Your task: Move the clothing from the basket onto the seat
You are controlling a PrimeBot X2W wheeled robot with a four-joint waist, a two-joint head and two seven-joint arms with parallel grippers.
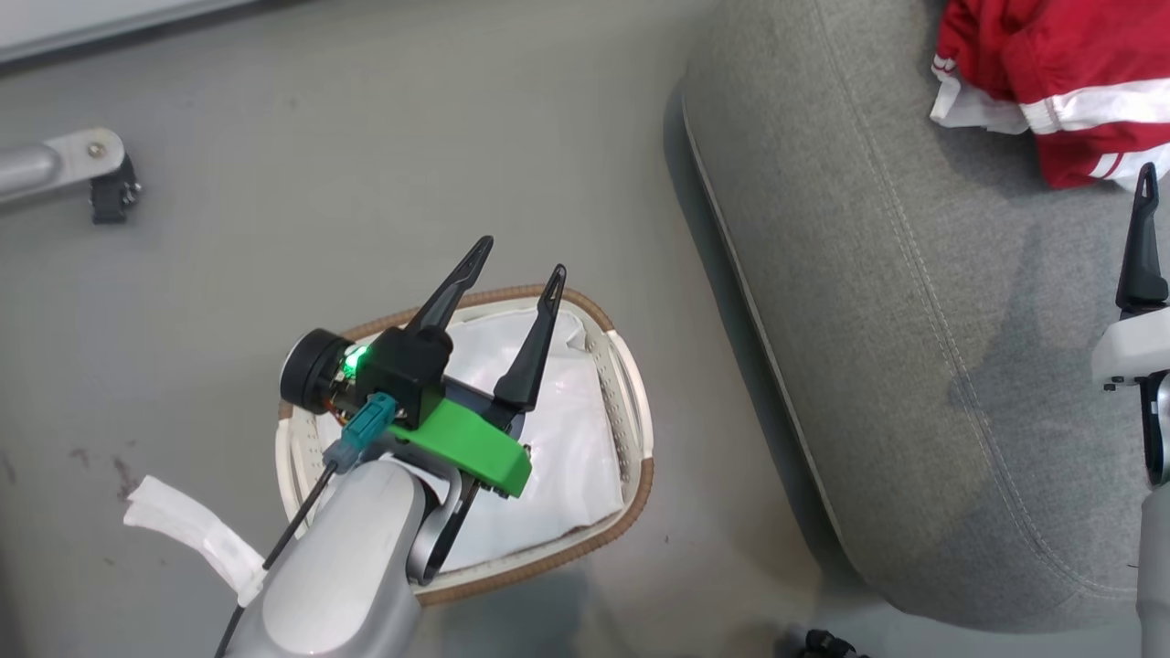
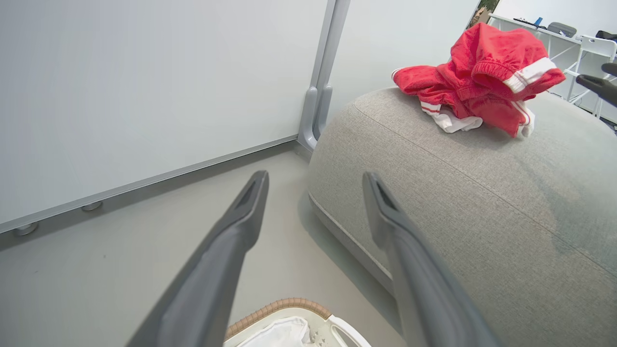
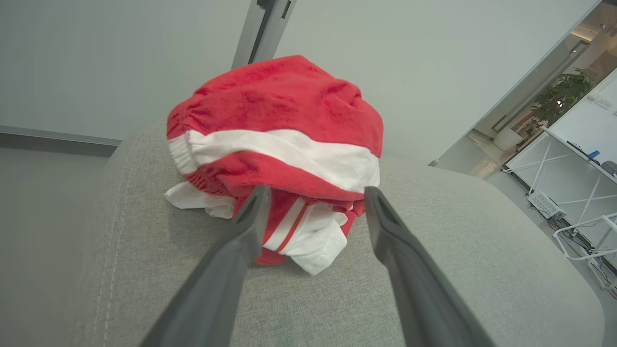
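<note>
Grey floor (image 1: 320, 137) runs under me up to a pale wall, and the big grey seat (image 1: 914, 320) sits off to the right of my left hand (image 1: 522, 257). That hand hovers over the basket (image 1: 631, 493), its two fingers spread wide with nothing between them. The white liner cloth (image 1: 567, 439) lies in the basket beneath them. My right hand (image 3: 316, 192) is up over the seat, fingers likewise spread apart and gripping nothing. The clothing (image 3: 279, 120), a bunched red heap with white bands, rests on the seat's top directly ahead of my right fingertips, so close that I cannot tell whether they touch it. From my left hand the heap is well ahead and to the right, on the seat's far part.
</note>
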